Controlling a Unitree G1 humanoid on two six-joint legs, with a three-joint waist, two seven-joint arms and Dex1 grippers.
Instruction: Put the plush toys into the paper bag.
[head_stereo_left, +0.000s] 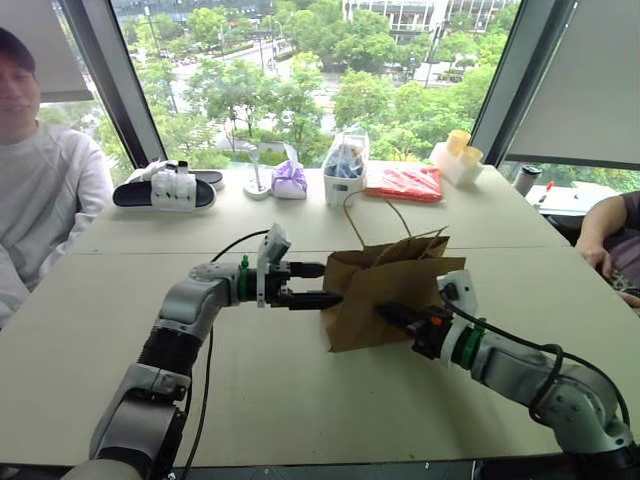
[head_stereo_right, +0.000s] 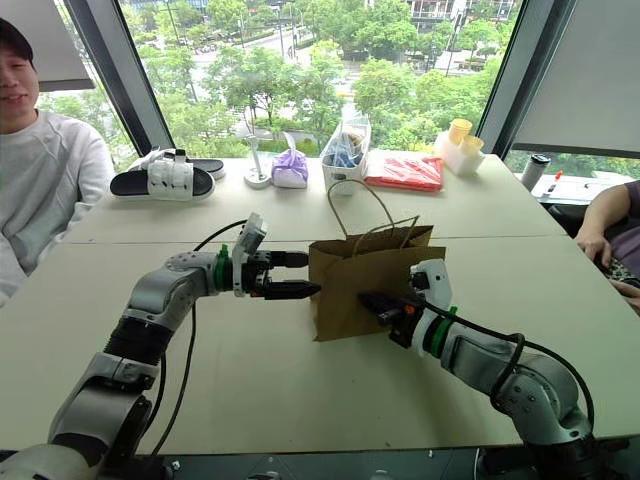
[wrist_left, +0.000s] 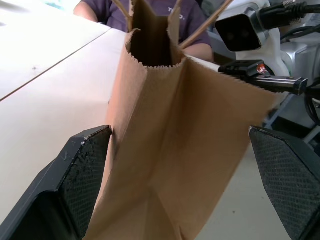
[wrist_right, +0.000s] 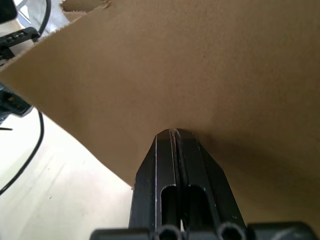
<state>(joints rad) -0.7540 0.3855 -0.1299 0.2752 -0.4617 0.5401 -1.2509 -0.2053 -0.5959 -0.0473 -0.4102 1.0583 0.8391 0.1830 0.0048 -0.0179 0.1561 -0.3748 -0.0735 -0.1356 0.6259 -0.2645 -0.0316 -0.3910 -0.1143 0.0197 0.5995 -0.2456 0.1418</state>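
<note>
The brown paper bag (head_stereo_left: 385, 290) stands upright in the middle of the table, mouth open upward and string handles (head_stereo_left: 400, 225) sticking up. My left gripper (head_stereo_left: 322, 284) is open and points level at the bag's left side; in the left wrist view its two fingers (wrist_left: 82, 180) straddle the bag's narrow side (wrist_left: 170, 150). My right gripper (head_stereo_left: 385, 312) is shut, and in the right wrist view its tips (wrist_right: 171, 134) press against the bag's broad near face (wrist_right: 200, 75) with no paper between them. The plush toys are out of view.
Along the far table edge lie a black sandal (head_stereo_left: 165, 190), a purple cloth bundle (head_stereo_left: 290, 180), a clear pouch (head_stereo_left: 345, 165), a red packet (head_stereo_left: 405, 183) and yellow cups (head_stereo_left: 458, 150). A person (head_stereo_left: 40, 190) sits at the left; another person's arm (head_stereo_left: 605, 225) rests at the right.
</note>
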